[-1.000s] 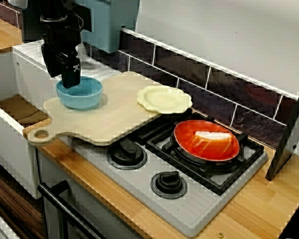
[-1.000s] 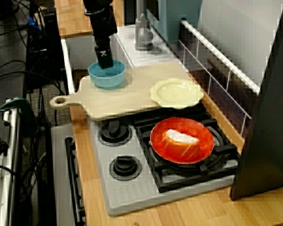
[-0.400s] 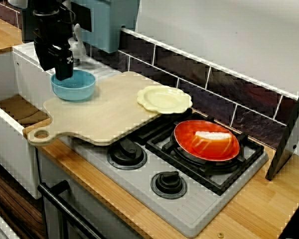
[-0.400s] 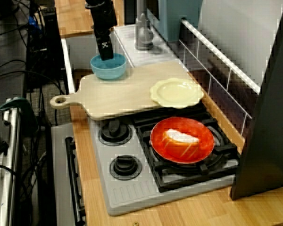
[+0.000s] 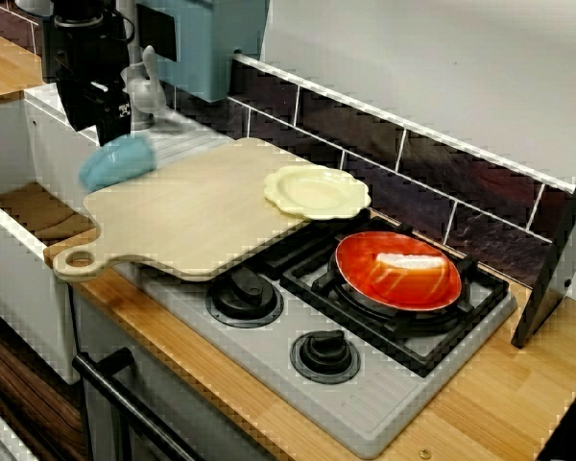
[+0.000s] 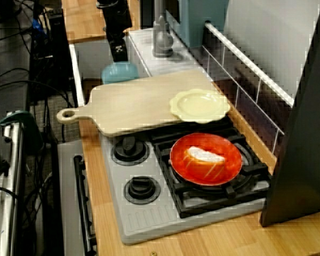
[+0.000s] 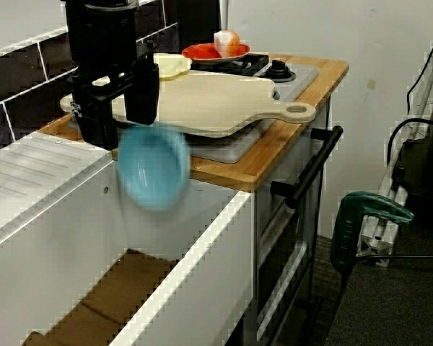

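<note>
A light blue bowl (image 5: 117, 161) is tipped on its side and blurred, just past the left end of the wooden cutting board (image 5: 192, 216). In the view from the sink side the bowl (image 7: 153, 173) hangs in the air over the white sink (image 7: 202, 238), its opening facing the camera. My black gripper (image 7: 119, 115) is right above it with its two fingers spread apart; nothing is between them. In the view along the counter the gripper (image 6: 117, 53) is above the bowl (image 6: 119, 72), beyond the board (image 6: 138, 104).
A pale yellow plate (image 5: 317, 192) lies on the board's right end. An orange plate (image 5: 398, 271) with a white piece of food rests on the stove burner. A grey tap (image 6: 161, 37) stands on the draining board behind the gripper. The sink bottom is brown.
The gripper carried the bowl left off the cutting board. The bowl, upright on the board before, now sits tilted and blurred below the open fingers, over the sink.
</note>
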Available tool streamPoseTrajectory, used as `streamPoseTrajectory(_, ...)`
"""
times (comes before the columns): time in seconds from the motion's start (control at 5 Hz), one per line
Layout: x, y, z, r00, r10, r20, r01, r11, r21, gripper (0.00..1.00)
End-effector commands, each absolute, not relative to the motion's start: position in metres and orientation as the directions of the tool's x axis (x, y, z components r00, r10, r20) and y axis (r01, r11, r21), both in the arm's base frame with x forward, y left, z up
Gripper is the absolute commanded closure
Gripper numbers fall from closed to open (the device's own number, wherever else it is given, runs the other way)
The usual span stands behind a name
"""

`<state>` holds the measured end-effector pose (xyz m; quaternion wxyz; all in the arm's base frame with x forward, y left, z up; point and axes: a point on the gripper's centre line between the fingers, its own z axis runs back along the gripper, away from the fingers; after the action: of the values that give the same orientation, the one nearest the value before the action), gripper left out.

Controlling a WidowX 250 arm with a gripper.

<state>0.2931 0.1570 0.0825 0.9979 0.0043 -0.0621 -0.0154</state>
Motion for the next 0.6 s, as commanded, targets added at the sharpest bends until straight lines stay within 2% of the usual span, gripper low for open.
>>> streamPoseTrajectory(0.0,0.293,0.173,0.098,0.988,-0.026,0.15,0.019,0.998,0.051,0.0)
streamPoseTrajectory(0.4,0.289,0.154,0.115,0.978,-0.096,0.184,0.1,0.995,-0.011,0.0)
